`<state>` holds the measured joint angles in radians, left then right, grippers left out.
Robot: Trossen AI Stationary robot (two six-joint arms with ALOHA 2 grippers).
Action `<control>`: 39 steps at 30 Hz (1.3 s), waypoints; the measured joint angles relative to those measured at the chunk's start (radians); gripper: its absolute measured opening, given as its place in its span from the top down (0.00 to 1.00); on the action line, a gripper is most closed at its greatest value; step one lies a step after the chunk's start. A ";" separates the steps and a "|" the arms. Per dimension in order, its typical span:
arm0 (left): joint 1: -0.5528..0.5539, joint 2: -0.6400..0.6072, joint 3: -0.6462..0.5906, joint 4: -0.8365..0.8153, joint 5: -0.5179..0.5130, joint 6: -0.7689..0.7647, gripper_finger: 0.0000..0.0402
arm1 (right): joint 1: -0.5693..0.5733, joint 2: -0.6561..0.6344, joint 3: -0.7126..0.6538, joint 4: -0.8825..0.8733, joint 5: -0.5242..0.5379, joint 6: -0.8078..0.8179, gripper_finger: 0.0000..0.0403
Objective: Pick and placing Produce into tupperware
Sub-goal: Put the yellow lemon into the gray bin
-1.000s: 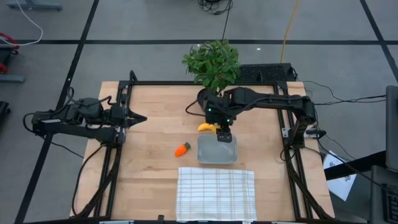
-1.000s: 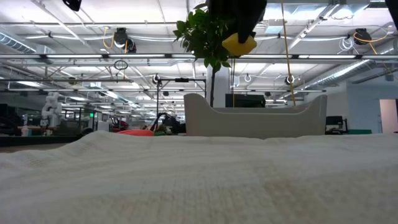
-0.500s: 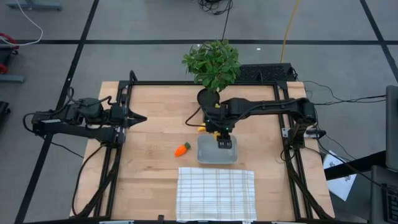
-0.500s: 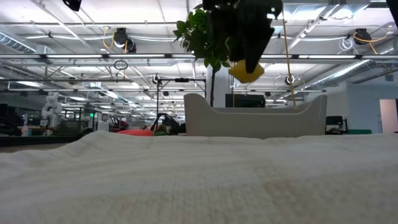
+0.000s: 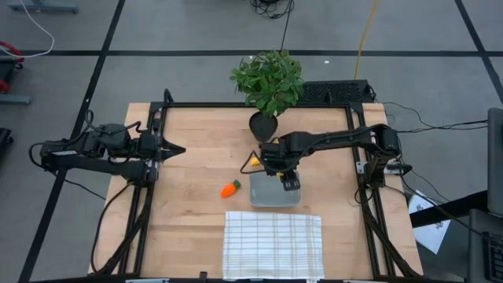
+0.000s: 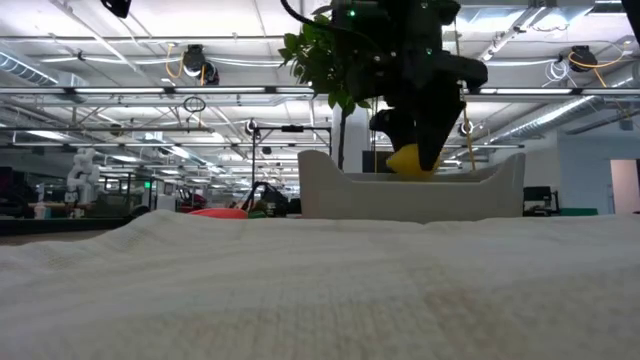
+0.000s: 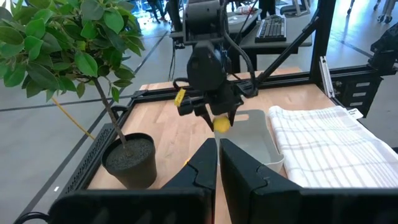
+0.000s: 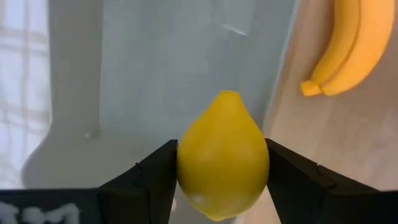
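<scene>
My right gripper (image 5: 288, 183) points down over the clear tupperware (image 5: 275, 191) at the table's middle, shut on the yellow lemon (image 8: 222, 155). In the low view the lemon (image 6: 410, 160) hangs about level with the tupperware's rim (image 6: 330, 172). The banana (image 5: 253, 161) lies on the wood just beyond the tupperware's far left corner. The orange carrot (image 5: 229, 189) lies to the tupperware's left. My left gripper (image 5: 179, 149) waits shut at the table's left side. My right gripper pinches the lemon between its two fingers (image 8: 155, 177), which sit on opposite sides of its widest part (image 8: 186, 163). The fingers come from above, pointing down. The lemon is lifted clear and hangs over the tupperware's floor (image 8: 186, 62).
A potted plant (image 5: 267, 82) stands at the far edge, just behind the right arm. A white checked cloth (image 5: 273, 244) lies at the near edge, in front of the tupperware. Bare wood lies between the left gripper and the carrot.
My right gripper has come down with the lemon, from well above the tupperware to about its rim, drifting a little toward the near edge and rolling about its own axis. It has stayed shut on the lemon.
</scene>
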<state>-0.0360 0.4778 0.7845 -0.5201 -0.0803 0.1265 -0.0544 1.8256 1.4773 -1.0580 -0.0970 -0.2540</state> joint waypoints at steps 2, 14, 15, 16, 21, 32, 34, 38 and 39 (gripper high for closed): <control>0.000 0.000 0.000 0.000 0.000 0.000 0.94 | 0.004 -0.003 -0.011 0.007 0.008 -0.042 0.50; 0.000 0.000 0.000 -0.003 0.000 -0.004 0.94 | 0.038 -0.004 -0.035 0.067 0.114 -0.087 0.50; 0.000 0.000 0.000 -0.003 0.000 -0.005 0.94 | 0.041 -0.005 -0.035 0.067 0.116 -0.084 0.50; 0.000 0.000 0.000 -0.003 0.000 -0.005 0.94 | 0.044 -0.005 -0.035 0.066 0.119 -0.080 0.50; 0.000 0.000 0.000 -0.003 0.000 -0.006 0.94 | 0.051 -0.014 -0.036 0.060 0.119 -0.037 0.50; 0.000 0.000 0.000 -0.004 0.000 -0.023 0.94 | 0.050 -0.021 -0.036 0.105 0.130 0.091 0.50; 0.000 0.000 0.000 -0.004 0.000 -0.023 0.94 | 0.050 -0.021 -0.036 0.115 0.130 0.110 0.50; 0.000 0.000 0.000 -0.009 0.000 -0.027 0.94 | 0.050 -0.021 -0.036 0.115 0.133 0.112 0.50; 0.000 0.000 0.000 -0.009 0.001 -0.027 0.94 | 0.050 -0.021 -0.036 0.115 0.143 0.112 0.50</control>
<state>-0.0360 0.4778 0.7845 -0.5291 -0.0795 0.0991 -0.0044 1.8045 1.4414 -0.9430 0.0463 -0.1425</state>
